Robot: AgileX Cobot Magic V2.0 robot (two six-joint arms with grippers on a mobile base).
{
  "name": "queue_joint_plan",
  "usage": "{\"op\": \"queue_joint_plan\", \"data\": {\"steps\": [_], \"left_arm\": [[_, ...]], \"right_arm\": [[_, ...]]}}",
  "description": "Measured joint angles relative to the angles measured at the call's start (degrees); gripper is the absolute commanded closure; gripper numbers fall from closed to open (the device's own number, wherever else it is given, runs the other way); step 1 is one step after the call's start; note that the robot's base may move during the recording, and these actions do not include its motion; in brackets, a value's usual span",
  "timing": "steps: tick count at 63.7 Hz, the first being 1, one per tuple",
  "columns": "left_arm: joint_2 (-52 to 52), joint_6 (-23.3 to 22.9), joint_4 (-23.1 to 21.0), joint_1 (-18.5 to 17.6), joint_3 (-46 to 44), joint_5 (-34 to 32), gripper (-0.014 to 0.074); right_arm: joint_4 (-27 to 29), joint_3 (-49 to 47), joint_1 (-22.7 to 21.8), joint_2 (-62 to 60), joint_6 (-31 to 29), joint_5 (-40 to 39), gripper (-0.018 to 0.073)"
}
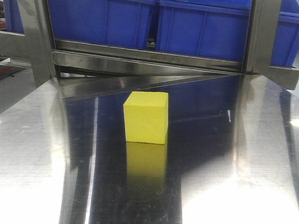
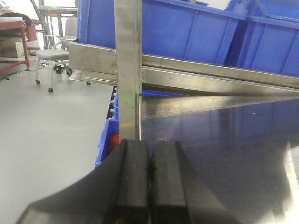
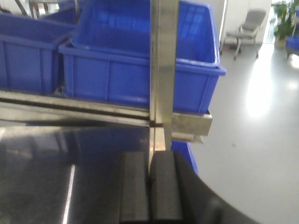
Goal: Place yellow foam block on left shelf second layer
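**Desk:** Yellow foam, then. Placed where?

**Photographer:** Yellow foam block [image 1: 145, 116], matte and sharp-edged, upright on a polished steel surface [image 1: 233, 177]. Roughly mid-scene, a touch to the left. Mirrored in the metal on the near side.

**Desk:** And beyond?

**Photographer:** Farther back, apart from the block, a steel shelf rail [image 1: 149, 58] across the full width. Above that, blue plastic crates [image 1: 201, 28] side by side.

**Desk:** Touched by anything?

**Photographer:** Free on every visible face. No arm seen in the front view.

**Desk:** State of the left gripper?

**Photographer:** Left gripper [image 2: 149, 186] fully closed, black pads [image 2: 133, 182] flat against each other, holding nothing. Low at the near left edge of the steel, facing a steel upright [image 2: 128, 70]. Off to the left, grey floor and a far-off office chair [image 2: 51, 51]. Lower down beside the upright, another blue crate [image 2: 105, 140] with something red inside, too small to name.

**Desk:** And the right?

**Photographer:** Much the same. Right gripper [image 3: 150, 191] closed tight, pads [image 3: 166, 186] together, empty. Aimed at a second upright [image 3: 163, 60] at the right end of the rail, a blue crate just behind. To the far right, pale floor and a grey chair [image 3: 250, 25]. Block out of sight in both wrist views.
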Motion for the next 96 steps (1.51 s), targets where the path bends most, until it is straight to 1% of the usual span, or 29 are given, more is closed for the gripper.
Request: {"op": "queue_joint_plan", "data": {"steps": [4,7,11,15,18,22,34,40,45,50,51,59,64,74,82,96], "left_arm": [[0.0,0.0,0.0,0.0,0.0,0.0,0.0460],[0.0,0.0,0.0,0.0,0.0,0.0,0.0460],[0.0,0.0,0.0,0.0,0.0,0.0,0.0460],[0.0,0.0,0.0,0.0,0.0,0.0,0.0460],[0.0,0.0,0.0,0.0,0.0,0.0,0.0460],[0.0,0.0,0.0,0.0,0.0,0.0,0.0460],[0.0,0.0,0.0,0.0,0.0,0.0,0.0460],[0.0,0.0,0.0,0.0,0.0,0.0,0.0460],[0.0,0.0,0.0,0.0,0.0,0.0,0.0460],[0.0,0.0,0.0,0.0,0.0,0.0,0.0460],[0.0,0.0,0.0,0.0,0.0,0.0,0.0460],[0.0,0.0,0.0,0.0,0.0,0.0,0.0460],[0.0,0.0,0.0,0.0,0.0,0.0,0.0460],[0.0,0.0,0.0,0.0,0.0,0.0,0.0460],[0.0,0.0,0.0,0.0,0.0,0.0,0.0460],[0.0,0.0,0.0,0.0,0.0,0.0,0.0460]], "right_arm": [[0.0,-4.2,0.3,4.4,0.0,3.2,0.0436],[0.0,-7.8,1.3,8.1,0.0,5.8,0.0363],[0.0,-11.5,2.7,12.1,0.0,8.5,0.0241],[0.0,-15.1,5.4,16.1,0.0,11.6,0.0094],[0.0,-17.8,7.7,19.1,0.0,14.1,0.0005],[0.0,-21.6,10.9,23.2,0.0,17.8,-0.0078],[-1.5,-30.5,20.2,35.9,0.1,24.9,-0.0065],[-1.8,-34.9,24.3,42.5,3.1,27.7,-0.0065],[-1.9,-38.8,28.0,47.1,8.5,30.4,-0.0065],[-1.9,-42.9,31.4,52.9,15.4,33.3,-0.0065],[-2.0,-43.6,32.0,53.9,17.2,33.8,-0.0065],[-3.0,-49.8,36.1,62.3,26.5,36.9,-0.0065],[-3.5,-53.3,38.1,66.9,31.7,37.4,-0.0065],[-4.6,-57.9,41.0,74.6,39.6,37.8,-0.0065],[-7.1,-60.3,42.5,79.6,43.9,39.8,-0.0065],[-10.9,-63.0,44.5,84.4,48.5,42.2,-0.0065]]}}
